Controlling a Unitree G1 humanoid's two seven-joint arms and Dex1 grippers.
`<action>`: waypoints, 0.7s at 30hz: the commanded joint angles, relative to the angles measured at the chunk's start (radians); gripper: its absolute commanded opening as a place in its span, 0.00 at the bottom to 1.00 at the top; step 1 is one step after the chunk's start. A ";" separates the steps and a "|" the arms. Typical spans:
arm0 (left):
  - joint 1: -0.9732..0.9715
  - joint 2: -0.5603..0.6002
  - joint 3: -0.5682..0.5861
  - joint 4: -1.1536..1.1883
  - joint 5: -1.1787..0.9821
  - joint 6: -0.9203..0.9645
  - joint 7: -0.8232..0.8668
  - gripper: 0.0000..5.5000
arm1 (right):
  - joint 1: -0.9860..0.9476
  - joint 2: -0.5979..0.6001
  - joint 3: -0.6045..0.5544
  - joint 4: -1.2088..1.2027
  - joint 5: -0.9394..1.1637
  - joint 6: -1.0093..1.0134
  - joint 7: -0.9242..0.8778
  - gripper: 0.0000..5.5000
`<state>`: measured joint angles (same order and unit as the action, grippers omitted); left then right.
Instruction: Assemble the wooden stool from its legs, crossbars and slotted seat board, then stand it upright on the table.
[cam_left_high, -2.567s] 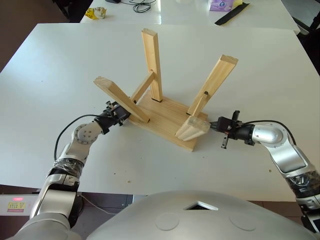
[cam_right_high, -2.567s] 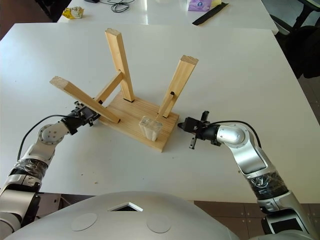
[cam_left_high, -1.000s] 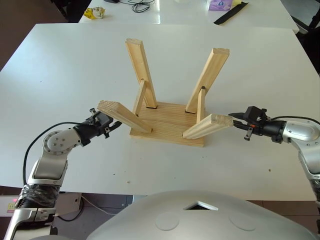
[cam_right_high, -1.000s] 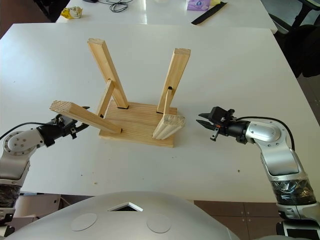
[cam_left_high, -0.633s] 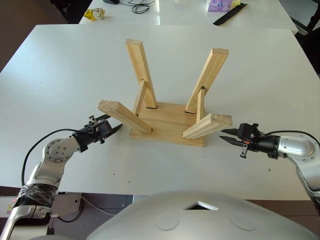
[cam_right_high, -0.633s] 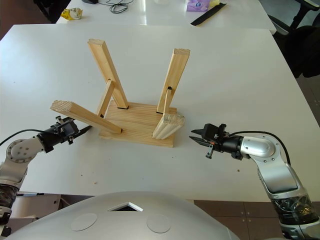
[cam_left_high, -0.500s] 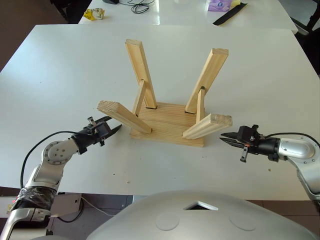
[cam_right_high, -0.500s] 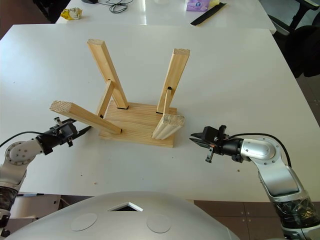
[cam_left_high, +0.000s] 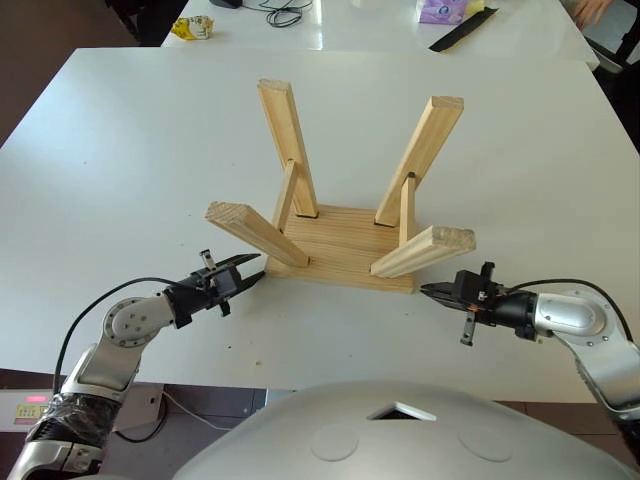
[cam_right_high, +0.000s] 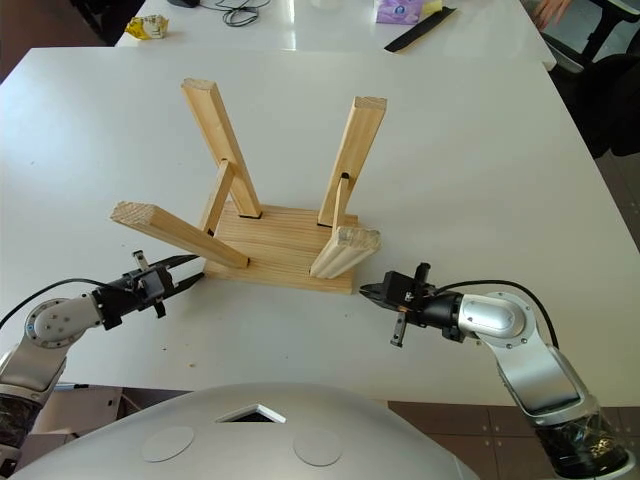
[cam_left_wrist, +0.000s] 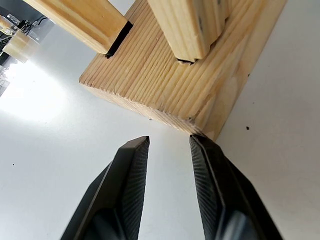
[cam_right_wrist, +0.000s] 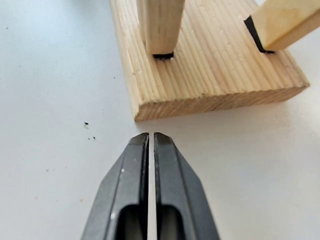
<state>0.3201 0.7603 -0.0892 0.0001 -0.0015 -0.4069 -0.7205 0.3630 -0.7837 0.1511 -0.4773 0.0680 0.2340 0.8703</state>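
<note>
Surface: white table (cam_left_high: 120, 150) with a few dark specks near both pincers. Beyond its far edge stands a second white table (cam_left_high: 350, 30), with dark floor at the far left.

Left pincer (cam_left_high: 250, 274): fingers parted by a narrow gap, nothing held, tips low over the table. The stool (cam_right_high: 285, 250) rests upside down directly ahead of it, with the seat board (cam_left_high: 345, 250) flat on the table. In the left wrist view one fingertip (cam_left_wrist: 200, 142) sits at the board's near left corner; contact cannot be confirmed. The front left leg (cam_left_high: 255, 235) slants outward above this pincer.

Right pincer (cam_left_high: 428, 291): fingers closed to a thin slit, nothing held, tips just short of the board's near right corner. The front right leg (cam_left_high: 425, 250) slants outward above it.

Farther ahead, the rear left leg (cam_left_high: 288, 145) and rear right leg (cam_left_high: 420, 155) rise and splay apart. The left crossbar (cam_left_high: 286, 195) and right crossbar (cam_left_high: 407, 205) each join a front and rear leg.

Hidden or cut off: the board's underside, the depth of each leg in its slot, and the crossbar ends behind the legs. Both wrist views cut the legs off above the slots.

Well beyond both pincers, the second table carries a yellow wrapper (cam_left_high: 192, 26), cables (cam_left_high: 285, 10), a purple packet (cam_left_high: 443, 10) and a black strip (cam_left_high: 462, 30).
</note>
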 joint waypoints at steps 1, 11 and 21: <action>0.044 -0.009 -0.057 0.010 0.050 0.031 -0.021 0.28 | 0.002 0.011 0.033 0.010 -0.067 -0.034 -0.043 0.04; 0.027 -0.035 -0.074 0.030 0.062 0.029 0.010 0.28 | -0.034 0.022 0.017 0.080 -0.099 -0.078 -0.082 0.04; 0.017 -0.045 -0.083 0.031 0.044 0.056 0.013 0.25 | -0.070 0.005 0.007 0.128 -0.147 -0.133 -0.093 0.04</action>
<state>0.3126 0.7293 -0.1304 0.0052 0.0169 -0.4065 -0.6836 0.3154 -0.7590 0.1714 -0.3692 -0.0604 0.1195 0.7831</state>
